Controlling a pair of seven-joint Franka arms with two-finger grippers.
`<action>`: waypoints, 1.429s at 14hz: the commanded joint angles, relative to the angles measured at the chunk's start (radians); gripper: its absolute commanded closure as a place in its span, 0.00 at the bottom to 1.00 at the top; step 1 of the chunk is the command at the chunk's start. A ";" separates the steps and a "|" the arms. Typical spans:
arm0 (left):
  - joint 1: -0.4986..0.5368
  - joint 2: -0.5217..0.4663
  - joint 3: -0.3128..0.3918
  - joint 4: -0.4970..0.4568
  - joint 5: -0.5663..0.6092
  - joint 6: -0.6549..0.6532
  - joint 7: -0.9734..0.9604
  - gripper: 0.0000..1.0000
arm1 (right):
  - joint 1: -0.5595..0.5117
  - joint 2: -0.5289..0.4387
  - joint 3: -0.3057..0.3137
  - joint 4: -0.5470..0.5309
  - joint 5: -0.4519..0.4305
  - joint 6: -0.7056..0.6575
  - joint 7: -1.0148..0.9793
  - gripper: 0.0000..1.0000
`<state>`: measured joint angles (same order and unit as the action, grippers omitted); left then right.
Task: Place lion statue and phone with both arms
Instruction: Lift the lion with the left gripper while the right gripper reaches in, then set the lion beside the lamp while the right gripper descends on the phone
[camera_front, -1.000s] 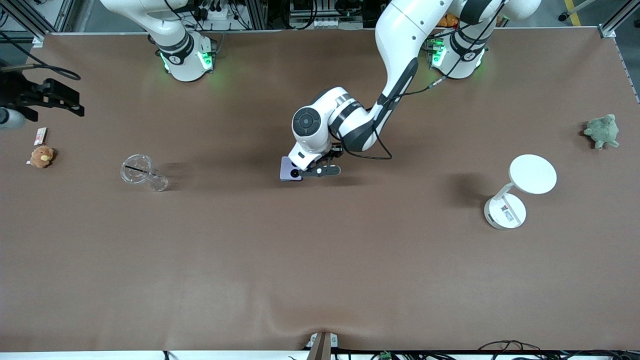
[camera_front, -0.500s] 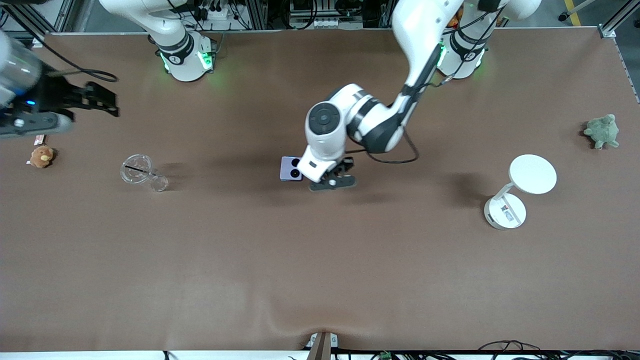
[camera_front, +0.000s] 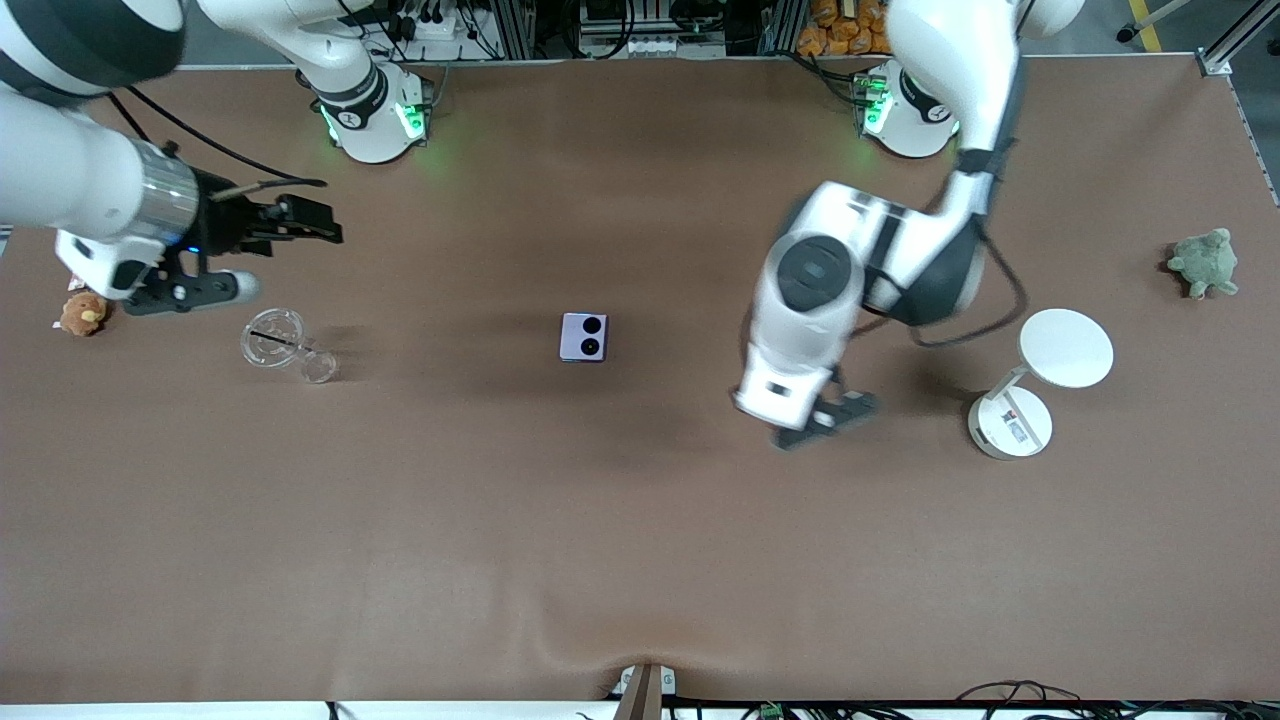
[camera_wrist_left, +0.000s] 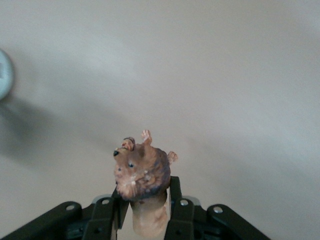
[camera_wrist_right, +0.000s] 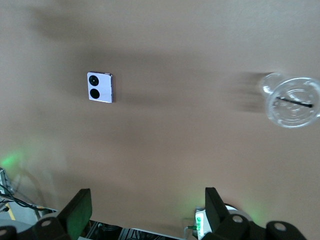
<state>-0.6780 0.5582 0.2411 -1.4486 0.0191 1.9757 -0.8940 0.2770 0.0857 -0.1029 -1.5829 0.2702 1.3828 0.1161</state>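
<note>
The phone (camera_front: 584, 337), pale lavender with two black circles, lies flat and alone mid-table; it also shows in the right wrist view (camera_wrist_right: 100, 87). My left gripper (camera_front: 828, 415) hangs over bare table between the phone and the white stand. In the left wrist view it (camera_wrist_left: 145, 202) is shut on the lion statue (camera_wrist_left: 142, 175), a small brown figurine with its head sticking out past the fingers. My right gripper (camera_front: 290, 258) is open and empty, up over the table by a clear glass piece; its fingers stand wide apart in the right wrist view (camera_wrist_right: 147, 210).
A clear glass piece (camera_front: 285, 345) lies toward the right arm's end; it shows too in the right wrist view (camera_wrist_right: 292, 100). A round orange-brown plush (camera_front: 83, 312) sits by that table edge. A white round-topped stand (camera_front: 1040, 385) and a green plush turtle (camera_front: 1204, 262) are toward the left arm's end.
My left gripper has left the phone's side and swung toward the white stand; the phone stays on the table. My right arm has swung in from the table's edge toward the glass piece.
</note>
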 joint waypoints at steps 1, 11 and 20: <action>0.079 0.005 0.020 -0.013 0.091 -0.015 0.077 1.00 | 0.077 -0.024 -0.009 -0.060 0.023 0.070 0.115 0.00; 0.313 0.156 0.020 -0.010 0.090 0.011 0.767 1.00 | 0.323 -0.024 -0.009 -0.394 0.021 0.594 0.359 0.00; 0.284 0.218 0.007 -0.015 0.085 0.035 0.748 1.00 | 0.485 0.199 -0.009 -0.506 0.021 1.008 0.413 0.00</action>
<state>-0.3937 0.7704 0.2491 -1.4709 0.0968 2.0097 -0.1404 0.7335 0.2355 -0.1008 -2.0927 0.2757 2.3412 0.5127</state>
